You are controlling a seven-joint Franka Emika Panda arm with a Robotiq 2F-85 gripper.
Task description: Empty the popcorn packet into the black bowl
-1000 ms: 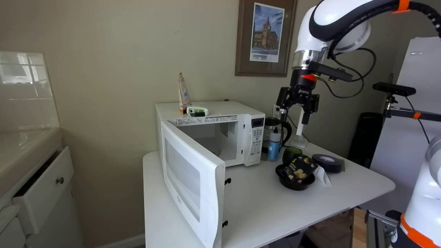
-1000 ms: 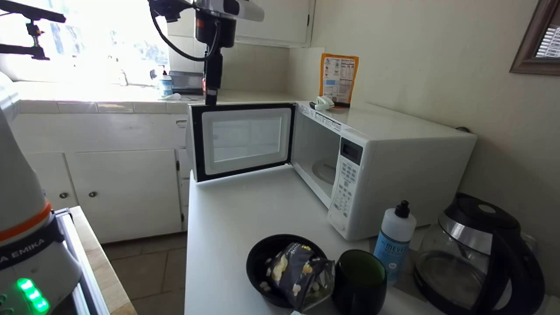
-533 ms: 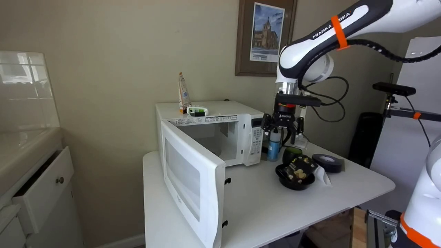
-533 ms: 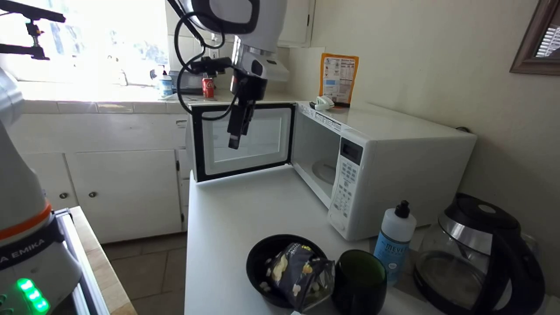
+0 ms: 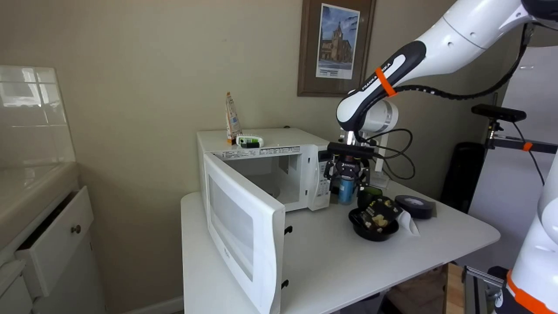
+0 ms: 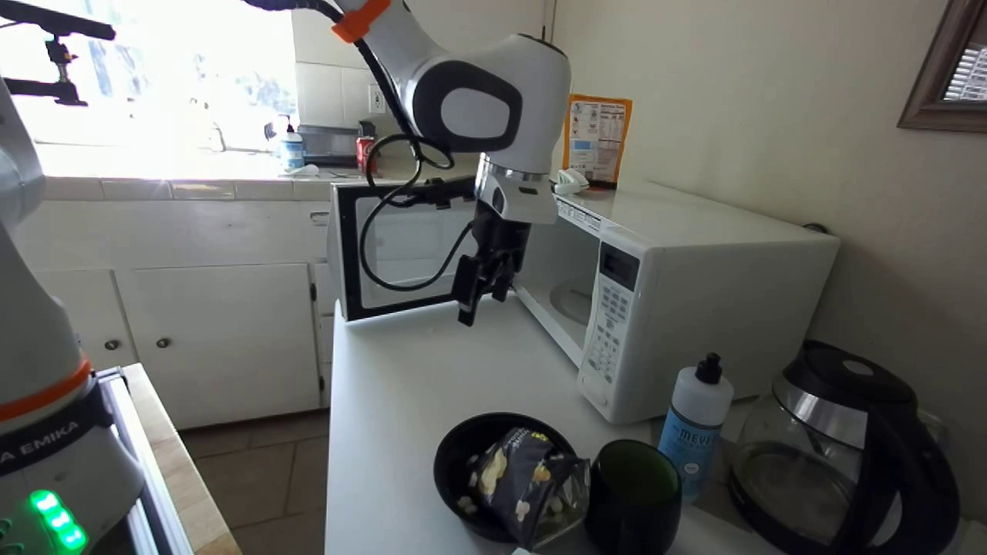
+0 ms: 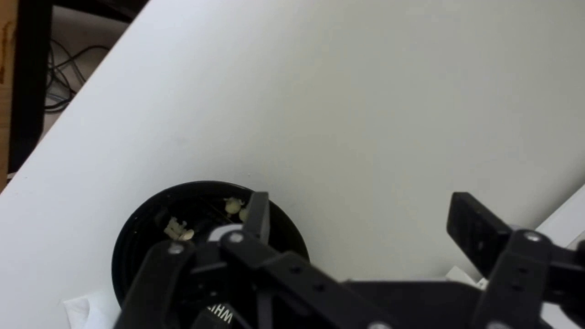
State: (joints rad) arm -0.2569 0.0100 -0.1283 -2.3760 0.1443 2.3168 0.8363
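The black bowl [image 5: 372, 235] stands on the white table and shows in both exterior views [image 6: 453, 453]. The dark popcorn packet [image 5: 378, 213] with pale and yellow patches lies tilted in the bowl and over its rim, also seen in an exterior view [image 6: 513, 478]. A few popcorn pieces [image 6: 467, 505] lie in the bowl. In the wrist view the bowl [image 7: 125, 242] sits at lower left, partly behind one finger, and the packet shows only as lettering [image 7: 221, 313]. My gripper [image 7: 358, 214] is open and empty, above the table between bowl and microwave door [image 6: 484, 307].
The white microwave [image 6: 725, 308] stands with its door [image 5: 244, 235] open. A dark green mug [image 6: 636, 493] touches the packet's side. A blue bottle [image 6: 694, 432] and a glass jug [image 6: 802, 478] stand behind. A flat black round object [image 5: 416, 207] and white paper [image 5: 409, 223] lie near the bowl.
My arm has come down and moved toward the microwave and the bowl, with the gripper open. The bowl, packet and other objects have not moved.
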